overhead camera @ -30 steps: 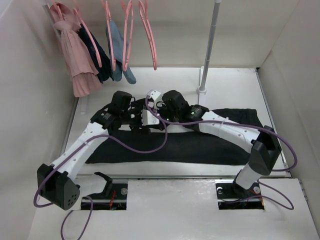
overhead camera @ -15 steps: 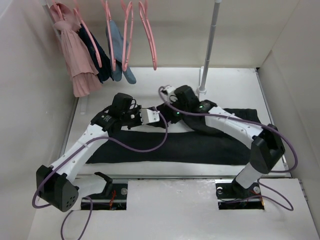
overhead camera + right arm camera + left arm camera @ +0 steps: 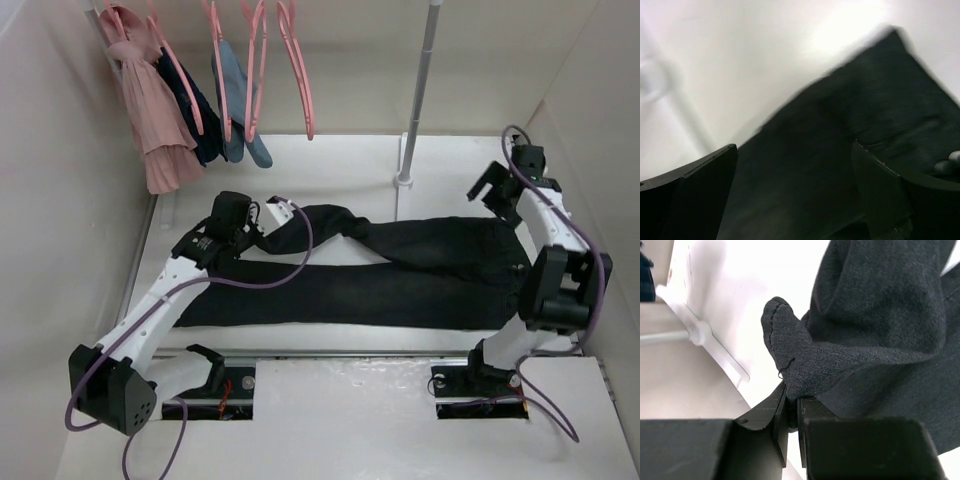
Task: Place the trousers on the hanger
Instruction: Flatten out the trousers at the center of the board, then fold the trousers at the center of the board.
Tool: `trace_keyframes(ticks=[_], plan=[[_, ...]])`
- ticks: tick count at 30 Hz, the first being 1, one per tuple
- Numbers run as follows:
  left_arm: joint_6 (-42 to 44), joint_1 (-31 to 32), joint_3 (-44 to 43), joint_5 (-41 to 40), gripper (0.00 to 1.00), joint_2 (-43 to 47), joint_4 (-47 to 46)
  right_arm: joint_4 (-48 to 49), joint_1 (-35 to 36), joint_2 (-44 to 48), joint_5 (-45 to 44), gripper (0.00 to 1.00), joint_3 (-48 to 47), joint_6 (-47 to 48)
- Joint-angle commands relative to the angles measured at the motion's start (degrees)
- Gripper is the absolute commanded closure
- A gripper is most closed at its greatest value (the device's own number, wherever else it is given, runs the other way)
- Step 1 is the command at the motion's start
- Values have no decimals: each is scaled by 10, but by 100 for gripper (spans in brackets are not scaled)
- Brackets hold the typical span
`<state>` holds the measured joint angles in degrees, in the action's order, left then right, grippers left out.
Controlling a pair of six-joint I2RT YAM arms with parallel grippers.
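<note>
- Progress: early stage. The trousers [image 3: 400, 280] lie spread across the table [image 3: 340, 160], with one leg folded back towards the left. No part of them is over a hanger.
- Hanger [image 3: 304, 95]: hangs empty at the back among other pink ones, well apart from the trousers and from both arms.
- Left to do, as judged: raise the trousers, bring a hanger to them and drape the legs over its bar.
- Left gripper [image 3: 790, 401]: jaws pressed together, pinching the cuff of the folded-back leg, which bunches just above the fingertips.
- Right gripper [image 3: 490, 185]: jaws spread wide and holding nothing. It hovers near the right end of the trousers. The blurred wrist view shows dark fabric beyond the fingers, but contact cannot be told.
</note>
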<state>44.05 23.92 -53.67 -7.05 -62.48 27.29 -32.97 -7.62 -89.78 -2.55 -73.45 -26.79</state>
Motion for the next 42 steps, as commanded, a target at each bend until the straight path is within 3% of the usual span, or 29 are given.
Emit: trace_keyframes(ticks=[1,3,13,16,17,18,21,25,29,34,42], plan=[[-49,-1,-29,-38,100,-6,-6,-68,-57,-73,-7,0,-27,-20],[-61,-1,-24,-52,100,-6,-6,-74,-64,-106,-39,0,-50,-13],[-68,-19,-19,-110,100,-6,0,-70,-108,-268,-20,0,-143,-15],[-38,-46,-13,-139,100,-6,-12,-77,-108,-292,-20,9,-181,-9],[-29,-53,-13,-166,100,-6,-28,-82,-108,-298,-20,19,-189,-9],[-21,-61,-13,-176,100,-11,-33,-88,-108,-304,-20,55,-196,-9],[-8,-101,-30,-183,100,-32,-33,-88,-128,-304,-20,100,-189,2],[12,-159,-58,-183,100,-62,-2,-94,-136,-252,-93,100,-179,18],[12,-221,-93,-183,100,-102,21,-62,-141,-141,-153,100,-144,18],[12,-226,-116,-145,100,-114,54,-33,-146,-83,-150,100,-114,8],[57,-231,-116,-157,100,-99,47,41,-153,10,-132,100,-8,-11]])
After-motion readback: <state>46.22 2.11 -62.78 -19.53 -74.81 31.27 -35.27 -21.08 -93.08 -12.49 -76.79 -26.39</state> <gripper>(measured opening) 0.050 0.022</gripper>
